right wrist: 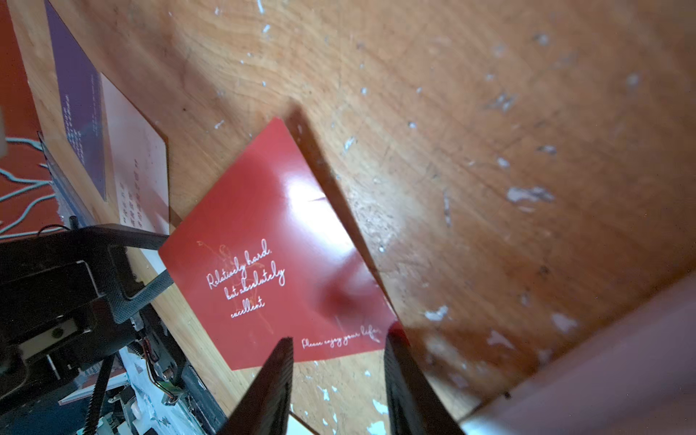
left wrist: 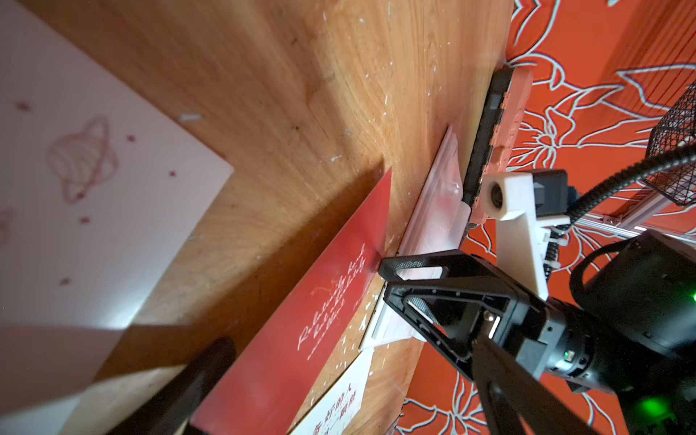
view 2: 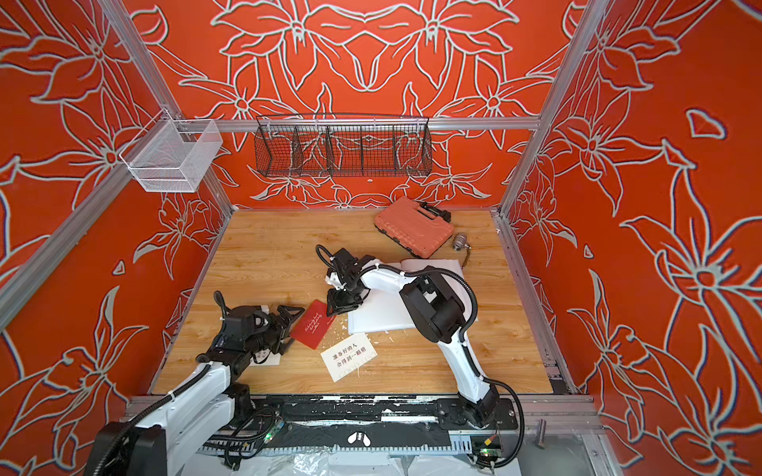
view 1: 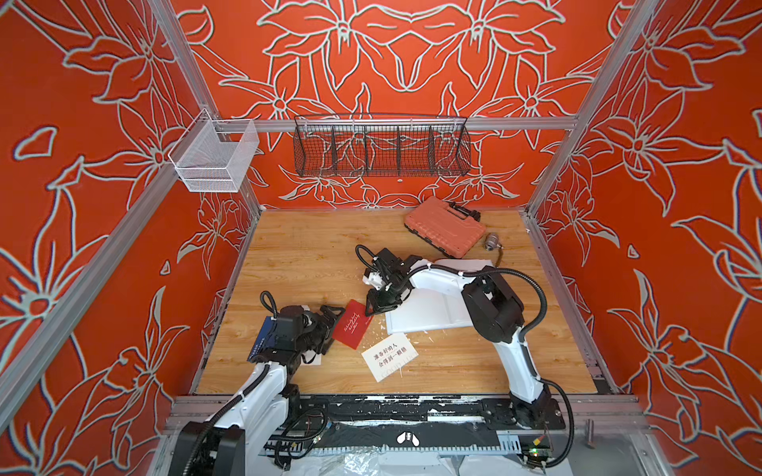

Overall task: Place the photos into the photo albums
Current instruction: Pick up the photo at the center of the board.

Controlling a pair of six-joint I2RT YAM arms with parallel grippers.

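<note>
on the table beside the open album: red card tilted, 1 corner leaning on a right gripper fingertip, its jaws part-way apart, clamping nothing. left gripper gapes wide astride the opposite corner, likely so it can pinch the raised edge.

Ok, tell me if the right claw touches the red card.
Touching. The left wrist view shows the right claw with one fingertip against the edge of the red card.
</note>
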